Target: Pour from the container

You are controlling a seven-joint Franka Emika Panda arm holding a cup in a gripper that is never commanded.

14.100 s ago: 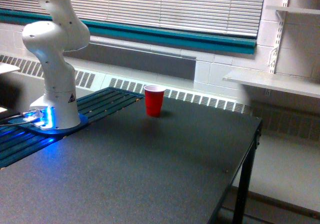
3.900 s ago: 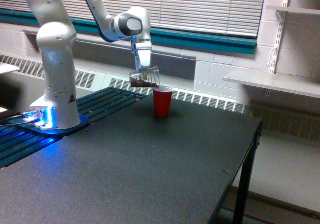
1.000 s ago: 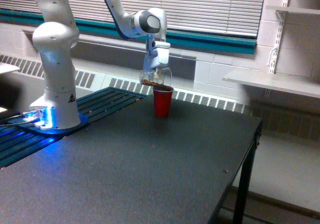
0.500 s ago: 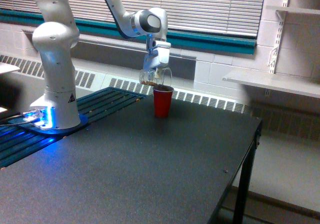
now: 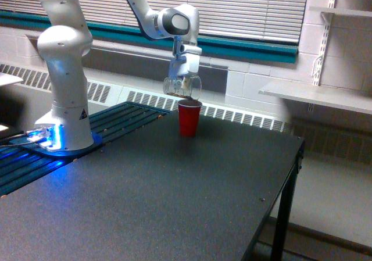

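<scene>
Pour step in hand: tipped container above the receiving cup.

My gripper (image 5: pixel 183 82) is closed on the small transparent, colourless container (image 5: pixel 181 86), which I hold tilted directly above the opaque red plastic cup (image 5: pixel 188 118) standing on the dark table (image 5: pixel 174 197). Few brown granules are discernible through the wall, so I judge the pour to be near its end. The next move calls for keeping the mouth over the red rim until flow stops, then righting the container.

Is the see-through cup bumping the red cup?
Cannot tell. In the exterior view the clear container hangs tilted in the gripper right above the red cup, and its lower edge blurs into the rim.
</scene>
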